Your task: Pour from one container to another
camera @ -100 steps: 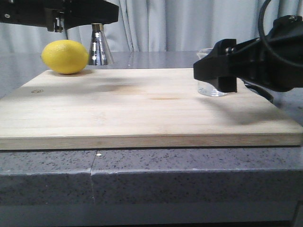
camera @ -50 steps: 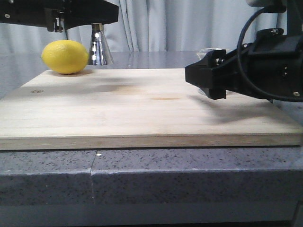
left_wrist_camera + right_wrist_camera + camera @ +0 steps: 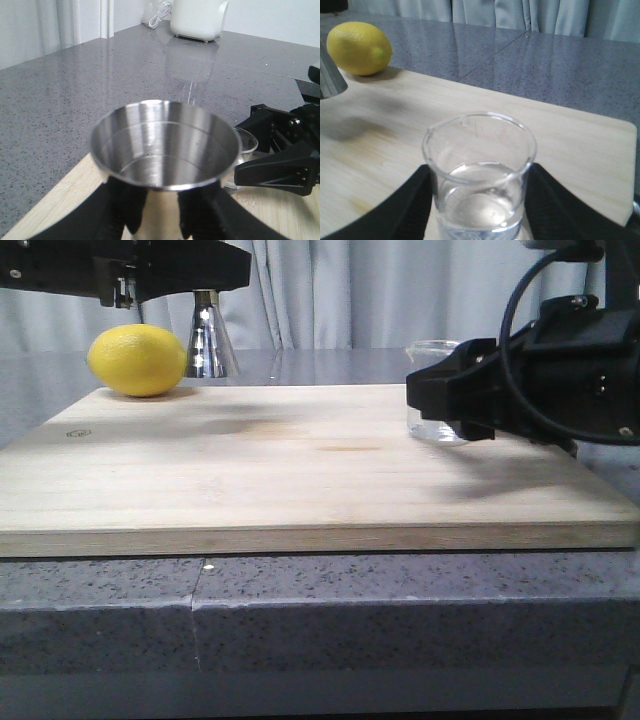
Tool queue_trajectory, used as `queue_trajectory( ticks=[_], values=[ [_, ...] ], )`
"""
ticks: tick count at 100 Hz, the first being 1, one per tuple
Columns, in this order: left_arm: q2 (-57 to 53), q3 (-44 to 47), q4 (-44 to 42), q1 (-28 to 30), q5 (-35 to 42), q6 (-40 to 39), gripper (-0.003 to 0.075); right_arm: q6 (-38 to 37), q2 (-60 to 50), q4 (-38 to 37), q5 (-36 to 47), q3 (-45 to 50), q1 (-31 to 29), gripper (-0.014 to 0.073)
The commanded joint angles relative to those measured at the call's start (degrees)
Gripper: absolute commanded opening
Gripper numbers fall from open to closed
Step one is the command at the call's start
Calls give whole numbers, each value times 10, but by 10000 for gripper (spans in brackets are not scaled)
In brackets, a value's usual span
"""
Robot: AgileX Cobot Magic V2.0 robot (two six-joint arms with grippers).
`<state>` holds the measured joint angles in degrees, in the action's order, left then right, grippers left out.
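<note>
Steel jigger (image 3: pixel 165 150), empty, gripped at its waist by your left gripper (image 3: pixel 152 212) near the board's (image 3: pixel 300 475) far left corner, beside the lemon (image 3: pixel 137 360). Glass beaker (image 3: pixel 480 175), holding a little clear liquid, sits between your right gripper's (image 3: pixel 480 210) fingers (image 3: pixel 405 205) by the board's far right edge; they look closed on it, and you cannot tell from these views whether it is lifted. Judged progress: both vessels are in hand but well apart, so carrying the beaker over, tipping and pouring all remain.
</note>
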<state>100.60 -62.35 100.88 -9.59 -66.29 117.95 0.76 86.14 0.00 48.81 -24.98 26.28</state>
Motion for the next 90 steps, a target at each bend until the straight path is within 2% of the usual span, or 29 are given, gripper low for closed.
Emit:
queue_trajectory(
  ticks=[1,19,52,73,90],
  values=[
    [-23,-18,47,-3,-64,3,222,-3,-38,-5,27,-33,0,327],
    [-23,-18,47,-3,-64,3,222,-3,-74,-5,-106,-108,0,327],
    [-23,-18,47,-3,-64,3,222,-3,-89,-9,-436,-327,3,327],
    [-23,-18,47,-3,-64,3,222,4,-70,-41,-584,-460,17,327],
    [-23,-18,47,-3,-64,3,222,66,-40,-43,-676,-550,46,327]
  ],
)
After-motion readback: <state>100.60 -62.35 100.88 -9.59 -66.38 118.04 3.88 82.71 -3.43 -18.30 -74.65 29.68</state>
